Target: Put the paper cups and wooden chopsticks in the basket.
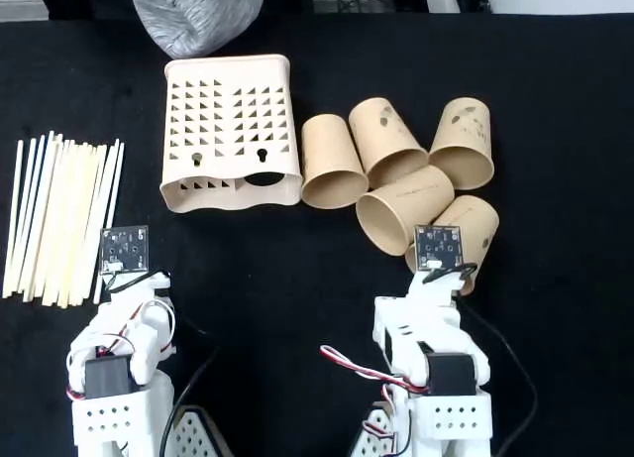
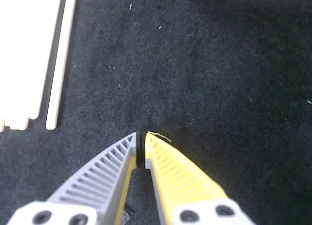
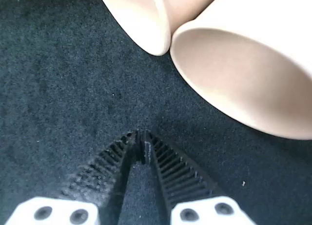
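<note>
Several brown paper cups [image 1: 404,170] lie on their sides in a cluster right of the cream basket [image 1: 231,132], which lies tipped with its mouth toward the arms. A row of wooden chopsticks [image 1: 59,217] lies at the far left. My left gripper [image 2: 141,135] is shut over bare black cloth, with the nearest chopstick [image 2: 59,69] off to one side. My right gripper [image 3: 142,133] is shut just short of two cup rims [image 3: 234,73]. In the high view the right arm [image 1: 433,343] sits below the nearest cup, the left arm [image 1: 121,348] below the chopsticks.
A grey cloth bundle [image 1: 193,11] lies behind the basket at the table's back edge. Black cloth [image 1: 297,279] covers the whole table between the arms and the objects.
</note>
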### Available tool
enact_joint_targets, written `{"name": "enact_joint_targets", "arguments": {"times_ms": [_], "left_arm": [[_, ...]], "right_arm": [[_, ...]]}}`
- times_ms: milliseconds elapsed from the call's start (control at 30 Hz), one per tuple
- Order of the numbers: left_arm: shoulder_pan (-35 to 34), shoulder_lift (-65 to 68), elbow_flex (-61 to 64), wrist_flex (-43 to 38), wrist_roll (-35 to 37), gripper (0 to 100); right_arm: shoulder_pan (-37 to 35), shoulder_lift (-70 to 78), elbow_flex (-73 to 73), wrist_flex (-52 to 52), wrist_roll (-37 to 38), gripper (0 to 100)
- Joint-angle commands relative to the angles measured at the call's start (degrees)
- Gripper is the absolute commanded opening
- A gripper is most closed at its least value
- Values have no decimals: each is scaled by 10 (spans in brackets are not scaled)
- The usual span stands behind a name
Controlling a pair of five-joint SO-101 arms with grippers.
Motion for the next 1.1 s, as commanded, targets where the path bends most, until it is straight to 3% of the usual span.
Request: {"name": "enact_joint_targets", "arguments": {"times_ms": [0, 267, 500, 567, 633, 700, 800, 867, 1067], "left_arm": [[7, -4, 9, 3, -5, 32], [9, -5, 7, 0, -6, 37], [7, -6, -65, -2, -12, 41], [2, -6, -87, -9, -85, 80], [6, -6, -96, -39, -207, 161], [13, -6, -88, -85, -256, 250], [10, -6, -71, -179, -252, 348], [9, -5, -70, -224, -208, 338], [9, -1, -68, -327, -75, 112]], "right_arm": [[-7, -40, -3, 2, -2, 12], [-7, -40, -3, 2, -2, 12], [-7, -40, -3, 2, -2, 12], [-7, -40, -3, 2, -2, 12], [-7, -40, -3, 2, -2, 12], [-7, -40, -3, 2, -2, 12], [-7, -40, -3, 2, -2, 12], [-7, -40, -3, 2, -2, 12], [-7, -40, -3, 2, -2, 12]]}}
